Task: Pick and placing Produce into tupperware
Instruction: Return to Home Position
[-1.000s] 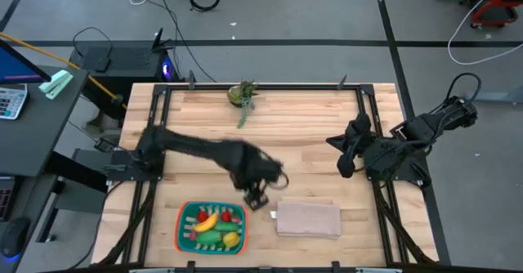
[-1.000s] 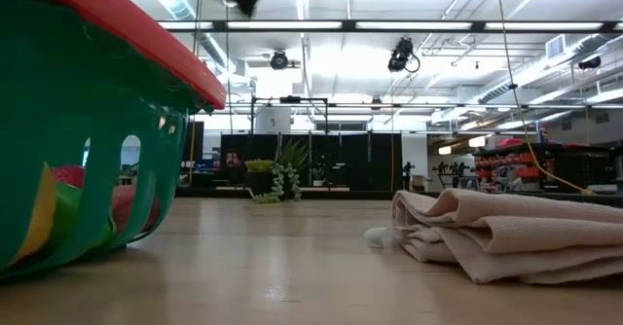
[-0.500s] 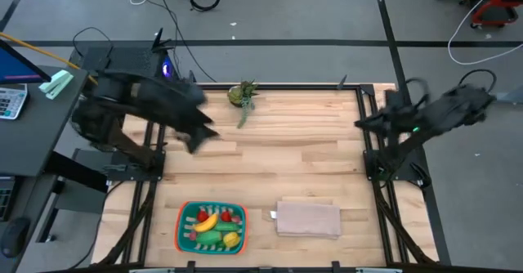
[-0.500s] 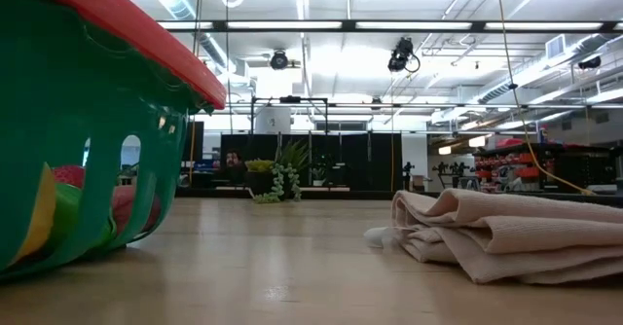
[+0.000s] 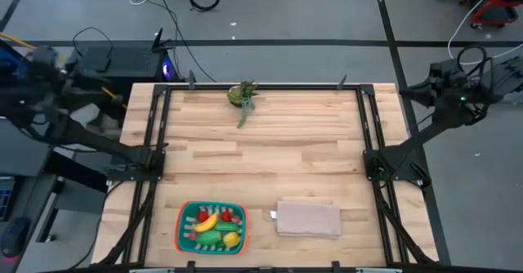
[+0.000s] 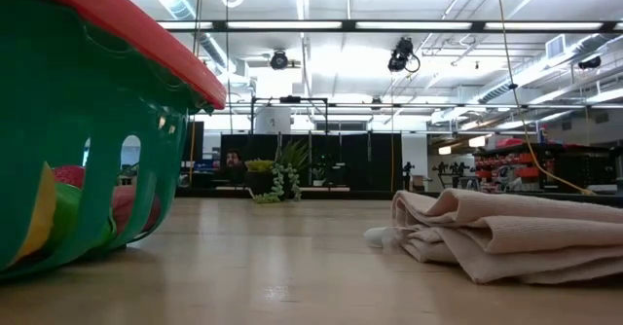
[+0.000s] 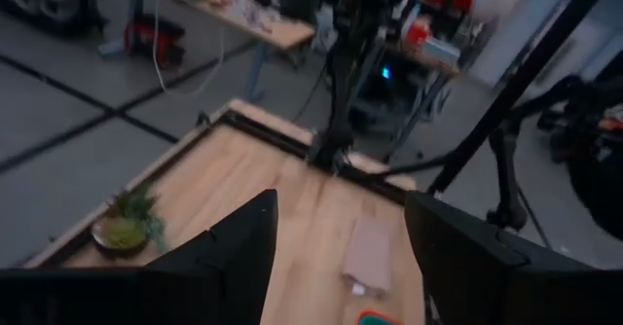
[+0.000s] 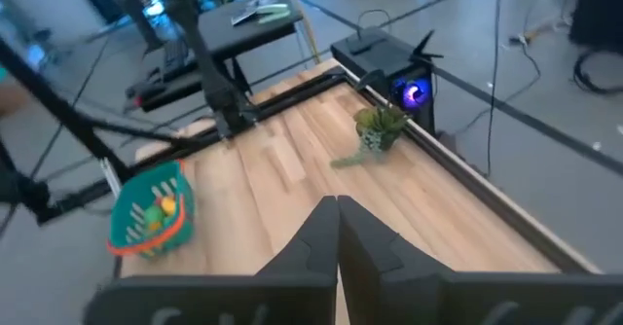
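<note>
Lying long-side left-to-right, the tupperware [image 5: 181, 226] holds a diagonal banana [image 5: 205, 222]; left pincer [image 7: 341, 200] spread, right pincer [image 8: 338, 204] pressed together.

A leafy plant [image 5: 243, 94] sits at the table's [image 5: 310, 150] far edge, a folded beige cloth [image 5: 308, 220] well apart.

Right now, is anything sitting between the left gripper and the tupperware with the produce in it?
Nothing visible. The left gripper hangs open beyond the table's left edge; only bare wood lies between it and the tupperware holding the produce. The folded cloth lies on the tupperware's other side, the plant at the far edge.
</note>
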